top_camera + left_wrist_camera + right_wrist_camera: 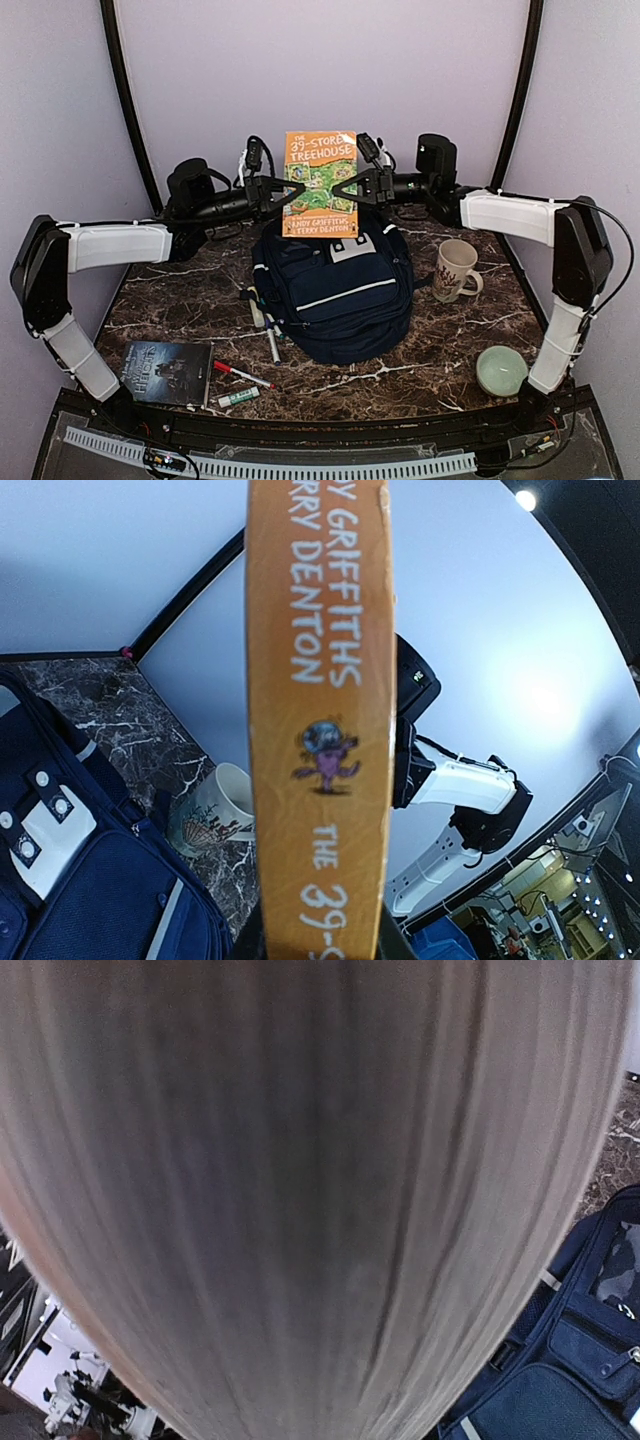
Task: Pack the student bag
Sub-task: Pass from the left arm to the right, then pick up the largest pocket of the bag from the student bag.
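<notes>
The navy student bag (335, 295) lies in the middle of the marble table, its white patch toward the back. An orange "39-Storey Treehouse" book (320, 180) hangs upright above the bag's far end. My left gripper (293, 193) is shut on the book's left, spine side; the spine (320, 710) fills the middle of the left wrist view, with the bag (90, 880) below left. My right gripper (348, 188) pinches the book's right edge. In the right wrist view the book's page edges (300, 1190) cover nearly everything and hide the fingers; the bag (570, 1360) shows at bottom right.
A patterned mug (456, 270) stands right of the bag, and a pale green bowl (500, 370) sits at the front right. A dark book (167, 372) lies front left. Beside it lie a red marker (243, 376) and a green one (238, 397), and more pens (270, 340) rest by the bag.
</notes>
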Robot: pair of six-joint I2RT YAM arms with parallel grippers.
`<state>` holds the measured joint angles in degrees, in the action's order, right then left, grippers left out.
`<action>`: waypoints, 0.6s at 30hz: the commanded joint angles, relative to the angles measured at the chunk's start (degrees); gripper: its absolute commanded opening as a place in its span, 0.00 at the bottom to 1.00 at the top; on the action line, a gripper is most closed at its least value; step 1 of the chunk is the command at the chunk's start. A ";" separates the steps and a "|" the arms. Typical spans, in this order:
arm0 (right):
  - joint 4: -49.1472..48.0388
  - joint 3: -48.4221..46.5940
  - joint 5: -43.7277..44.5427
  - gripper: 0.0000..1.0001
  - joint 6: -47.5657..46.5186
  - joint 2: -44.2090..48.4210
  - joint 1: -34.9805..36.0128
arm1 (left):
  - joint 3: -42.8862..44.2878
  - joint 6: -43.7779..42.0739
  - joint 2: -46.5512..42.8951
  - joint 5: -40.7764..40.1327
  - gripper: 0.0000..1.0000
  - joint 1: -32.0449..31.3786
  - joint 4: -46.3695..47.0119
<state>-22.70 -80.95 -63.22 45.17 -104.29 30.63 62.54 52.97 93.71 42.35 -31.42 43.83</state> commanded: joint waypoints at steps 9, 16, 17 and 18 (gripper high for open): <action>13.70 9.46 1.42 0.00 -15.25 16.97 -16.87 | 12.68 -29.49 0.04 -12.10 0.52 -5.08 -41.05; 34.01 19.90 5.68 0.00 -38.91 29.45 -27.52 | 25.97 -49.29 10.36 -20.20 0.50 -14.36 -63.34; 34.47 21.39 5.81 0.00 -39.73 31.64 -28.62 | 27.42 -51.63 12.01 -21.11 0.51 -15.42 -64.98; 34.89 22.69 5.86 0.00 -40.52 32.93 -29.67 | 28.10 -53.30 13.12 -21.95 0.50 -16.69 -66.15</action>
<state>6.11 -62.67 -57.58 15.88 -76.62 3.40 86.83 13.32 102.85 25.87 -44.47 -7.01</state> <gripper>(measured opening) 0.184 0.504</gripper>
